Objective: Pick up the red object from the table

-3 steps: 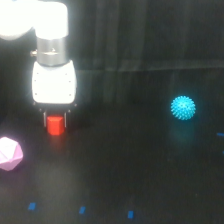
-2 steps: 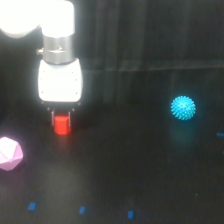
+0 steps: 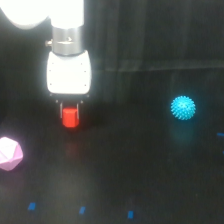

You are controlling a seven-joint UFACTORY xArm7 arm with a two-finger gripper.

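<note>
You see the small bright red-orange cylindrical block (image 3: 70, 117) upright, raised above the wide flat black table (image 3: 130, 175).

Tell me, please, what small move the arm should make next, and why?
Probably a slow, straight lift. The red object sits between the fingers of the claw, apparently gripped, though the blur hides the contact. It looks barely clear of the table. The pink polyhedron and cyan spiky ball lie well aside.
</note>
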